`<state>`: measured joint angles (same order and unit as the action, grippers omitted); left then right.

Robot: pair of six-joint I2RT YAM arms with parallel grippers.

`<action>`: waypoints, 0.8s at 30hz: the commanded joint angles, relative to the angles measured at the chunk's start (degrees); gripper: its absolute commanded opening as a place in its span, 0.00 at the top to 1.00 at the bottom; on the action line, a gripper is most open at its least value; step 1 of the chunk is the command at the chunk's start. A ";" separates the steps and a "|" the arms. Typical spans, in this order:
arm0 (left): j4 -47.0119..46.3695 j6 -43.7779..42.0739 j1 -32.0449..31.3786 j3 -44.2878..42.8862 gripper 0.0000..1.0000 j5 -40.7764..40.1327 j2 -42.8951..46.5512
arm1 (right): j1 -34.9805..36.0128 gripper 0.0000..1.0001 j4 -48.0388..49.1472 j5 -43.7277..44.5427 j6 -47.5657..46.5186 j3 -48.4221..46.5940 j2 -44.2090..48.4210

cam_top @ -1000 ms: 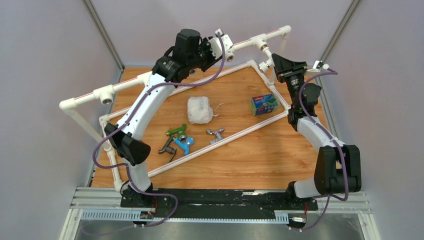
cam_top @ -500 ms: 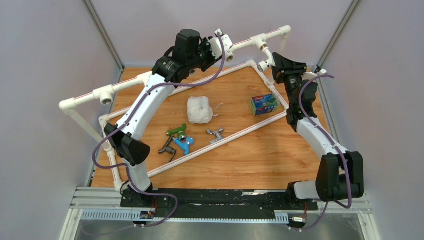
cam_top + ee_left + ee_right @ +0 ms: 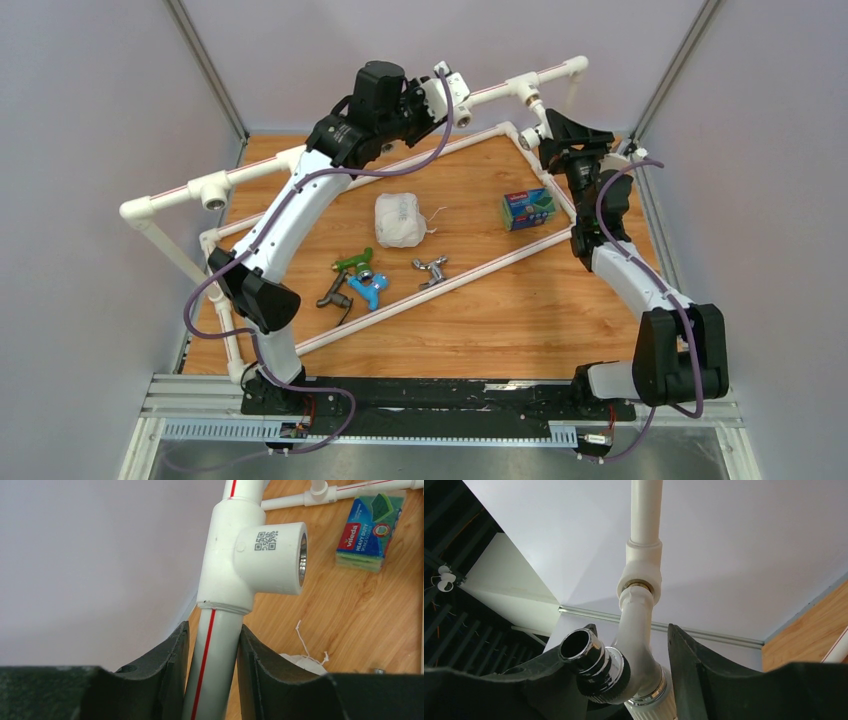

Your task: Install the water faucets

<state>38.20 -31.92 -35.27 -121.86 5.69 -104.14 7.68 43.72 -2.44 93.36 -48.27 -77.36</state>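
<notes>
The white faucet is sitting in its fitting, right hand parted around it, left hand clamping the pipe — green, blue, grey, chrome faucets are waiting on the table.

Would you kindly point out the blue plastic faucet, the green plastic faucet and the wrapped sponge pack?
blue plastic faucet [image 3: 366, 290]: top view, its body.
green plastic faucet [image 3: 352, 263]: top view, its body.
wrapped sponge pack [image 3: 528, 208]: top view, wrapper's upper face.
</notes>
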 commanded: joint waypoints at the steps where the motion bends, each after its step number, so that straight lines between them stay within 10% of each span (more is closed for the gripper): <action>1: 8.04 9.33 -4.02 1.01 1.00 3.71 2.27 | -0.30 0.43 0.74 -3.10 0.08 1.95 0.98; 14: 8.30 9.25 -4.02 1.28 1.00 2.30 2.36 | -3.29 0.36 2.42 -2.31 -11.98 6.70 9.16; 24: 8.30 9.68 -4.02 1.19 1.00 2.48 2.45 | -2.68 1.00 -6.79 -4.60 6.64 3.10 8.98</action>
<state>39.38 -30.81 -37.71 -121.86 6.98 -103.61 4.29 43.48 -6.17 87.00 -42.35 -69.04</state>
